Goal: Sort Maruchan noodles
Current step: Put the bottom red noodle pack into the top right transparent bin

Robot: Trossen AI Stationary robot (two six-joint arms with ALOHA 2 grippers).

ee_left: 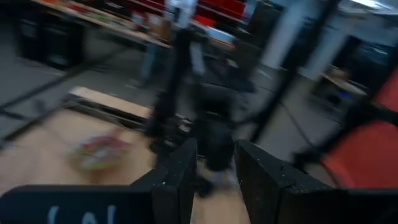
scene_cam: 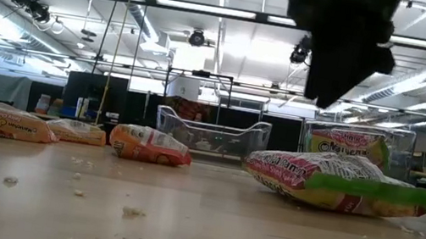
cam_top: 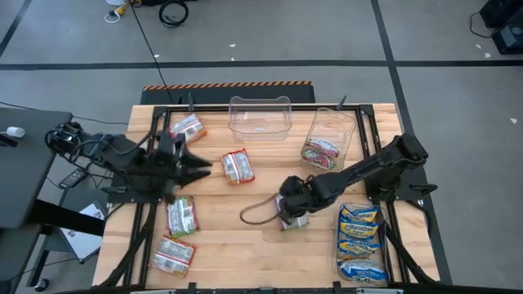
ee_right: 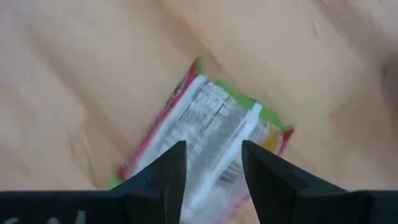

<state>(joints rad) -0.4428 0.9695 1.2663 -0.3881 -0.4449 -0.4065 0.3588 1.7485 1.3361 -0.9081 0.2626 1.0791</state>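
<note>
While the right gripper (ee_right: 213, 177) hangs over the green-edged noodle packet (ee_right: 208, 134) on the table mid-front, fingers parted, nothing held — slippery film could skid aside. Left gripper (cam_top: 194, 166) is moving, slightly parted and empty.

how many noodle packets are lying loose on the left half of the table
4: one near the far left corner, one toward the middle, and two near the front left, and. The arm may hide more.
</note>
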